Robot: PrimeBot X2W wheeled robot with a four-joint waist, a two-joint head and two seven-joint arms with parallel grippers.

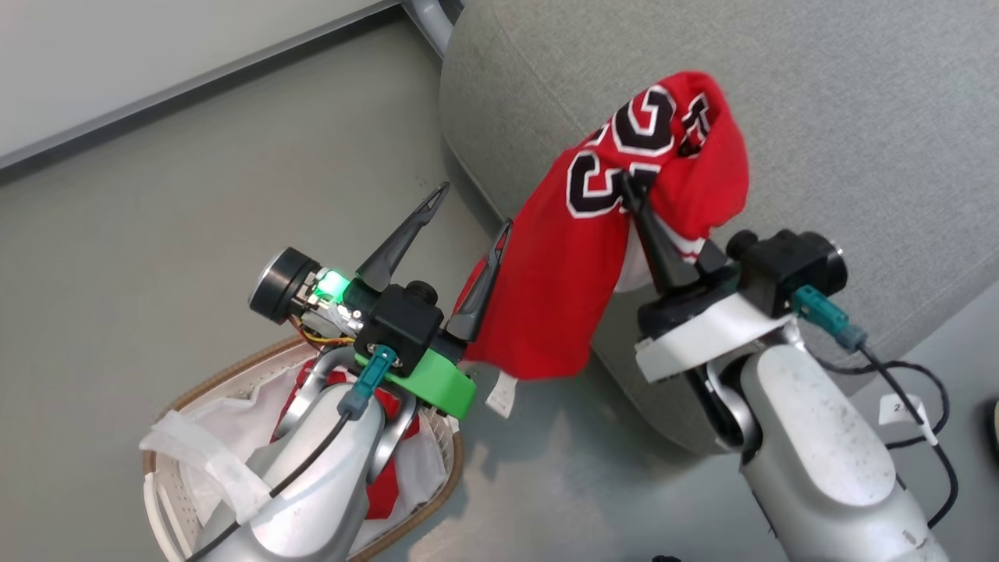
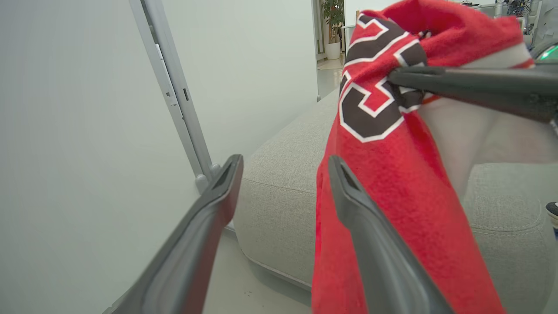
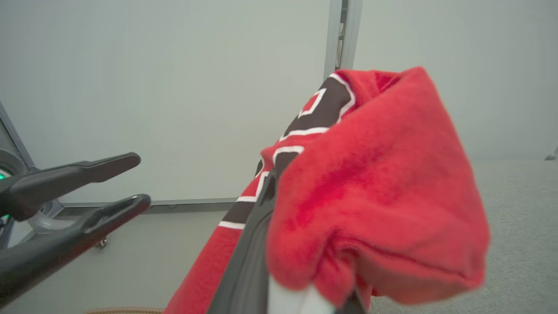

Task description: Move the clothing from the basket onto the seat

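While clamped in the right end effector [image 1: 629,189], red number-23 jersey [image 1: 570,273] hangs at seat [image 1: 858,117] edge, ready for release; left end effector [image 1: 475,207] wide, empty.

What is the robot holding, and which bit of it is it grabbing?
The right gripper is shut on the red jersey, pinching bunched fabric beside the black number. The left gripper is open, holding nothing.

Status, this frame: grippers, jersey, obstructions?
Right gripper shut on jersey, hanging at seat edge. Left gripper open, beside it. More red clothing in basket. No obstruction seen.
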